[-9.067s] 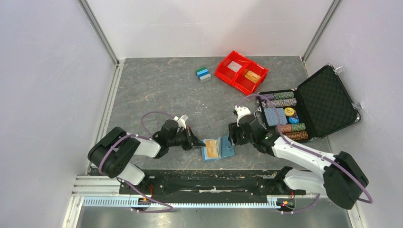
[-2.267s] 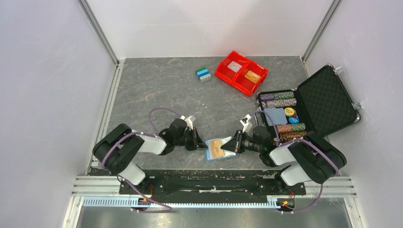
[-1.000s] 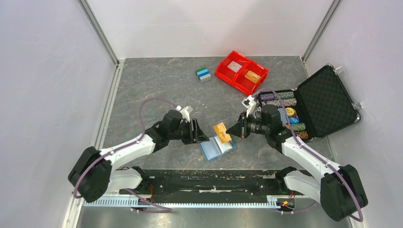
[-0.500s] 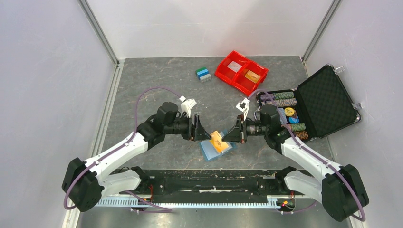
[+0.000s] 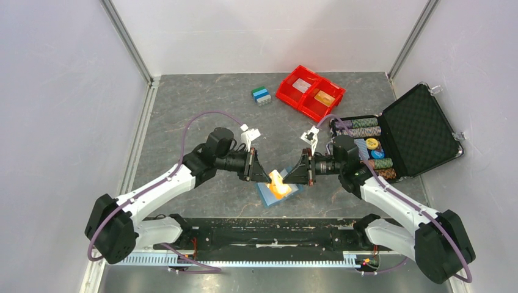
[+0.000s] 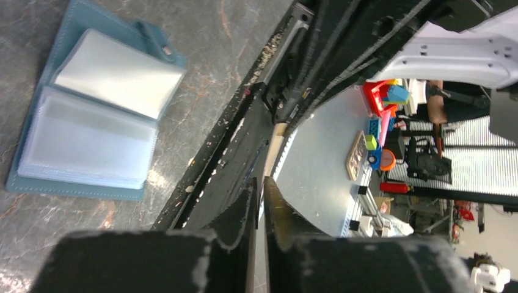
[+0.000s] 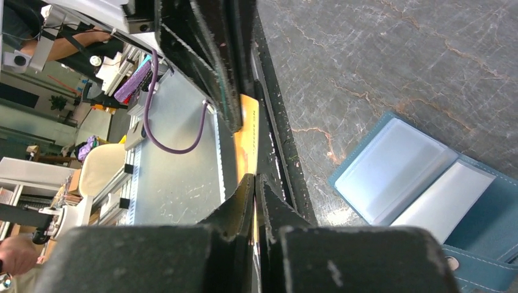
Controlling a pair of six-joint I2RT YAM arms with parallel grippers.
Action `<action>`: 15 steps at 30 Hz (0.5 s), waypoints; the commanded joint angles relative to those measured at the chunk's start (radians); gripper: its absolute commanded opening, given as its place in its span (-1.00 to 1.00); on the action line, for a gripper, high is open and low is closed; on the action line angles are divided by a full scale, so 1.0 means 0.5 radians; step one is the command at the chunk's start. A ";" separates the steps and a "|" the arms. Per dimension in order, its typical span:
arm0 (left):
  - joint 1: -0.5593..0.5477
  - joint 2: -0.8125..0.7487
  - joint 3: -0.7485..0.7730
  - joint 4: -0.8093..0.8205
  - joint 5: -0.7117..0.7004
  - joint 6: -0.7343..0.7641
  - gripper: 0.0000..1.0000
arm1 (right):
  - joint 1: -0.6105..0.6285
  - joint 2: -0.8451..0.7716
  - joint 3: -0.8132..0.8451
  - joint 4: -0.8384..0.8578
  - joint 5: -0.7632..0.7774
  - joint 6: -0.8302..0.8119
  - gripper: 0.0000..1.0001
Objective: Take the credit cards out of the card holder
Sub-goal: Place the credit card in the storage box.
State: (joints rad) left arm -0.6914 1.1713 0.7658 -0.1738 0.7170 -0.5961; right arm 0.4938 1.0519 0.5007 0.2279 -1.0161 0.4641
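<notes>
Orange card (image 5: 278, 182) is aloft, just above the card holder (image 5: 270, 196), which lies spread open. Right gripper (image 7: 255, 178) is clamped tight on the card. Left gripper (image 6: 259, 183) meets the card's other end above the holder, fingers almost together; can't tell if it grips. Advice: right releases only once the left pinch is firm.

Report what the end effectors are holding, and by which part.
The orange credit card, lifted clear of the open card holder: the right end effector pinches one edge, and the left end effector pinches the opposite edge.
</notes>
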 commanded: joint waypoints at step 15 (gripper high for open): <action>0.015 -0.276 -0.218 0.664 -0.526 -0.645 -0.95 | -0.167 -0.442 -0.031 0.216 0.803 0.487 0.30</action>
State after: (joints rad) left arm -0.6903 1.1053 0.7143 -0.0383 0.5919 -0.7525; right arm 0.4110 0.8886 0.5003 0.2504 -0.7479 0.6029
